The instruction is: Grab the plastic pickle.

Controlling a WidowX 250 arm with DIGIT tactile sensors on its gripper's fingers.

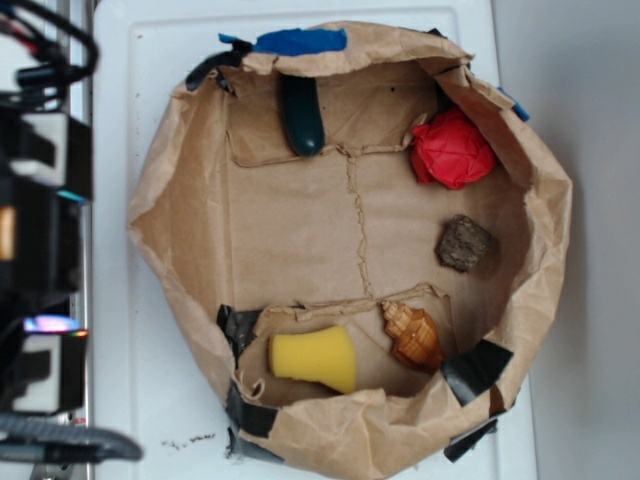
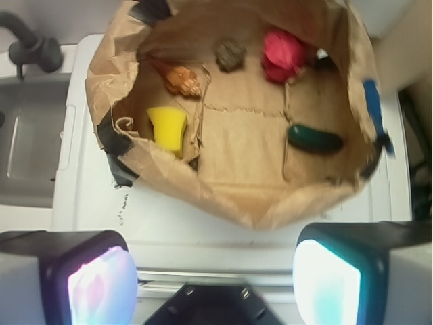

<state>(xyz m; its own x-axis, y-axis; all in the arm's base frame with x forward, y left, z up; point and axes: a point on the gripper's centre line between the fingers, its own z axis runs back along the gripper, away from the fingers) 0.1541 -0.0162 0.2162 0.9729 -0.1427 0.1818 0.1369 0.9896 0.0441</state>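
Five small things lie inside a wide brown paper bag [image 1: 200,230], its walls rolled down and patched with black and blue tape, opened flat on a white tabletop [image 1: 130,60]. In the wrist view a grey metal sink [image 2: 30,149] with a dark faucet [image 2: 30,44] sits beyond the table's left edge.

My gripper [image 2: 215,277] hangs outside the bag, back from its near rim, and my two fingers [image 2: 101,284] stand wide apart at the bottom of the wrist view with nothing between them.

Going by the exterior view, the smooth, glossy, dark green plastic pickle [image 1: 301,116] lies at about 12 o'clock on the bag floor, one end tucked up against the bag wall under the blue tape, its rounded end pointing toward the centre. In the wrist view it [image 2: 315,138] lies near the right wall.

A crumpled red ball [image 1: 454,149] sits at about 2 o'clock, well apart from the pickle. A rough grey-brown lump [image 1: 464,243] rests at 3 o'clock. A brown ridged shell-shaped toy [image 1: 412,336] lies at 5 o'clock, just beside a yellow sponge block [image 1: 315,358] at 6 o'clock, both on a paper flap.

Nothing rests on the pickle; only the low paper wall stands between it and me.
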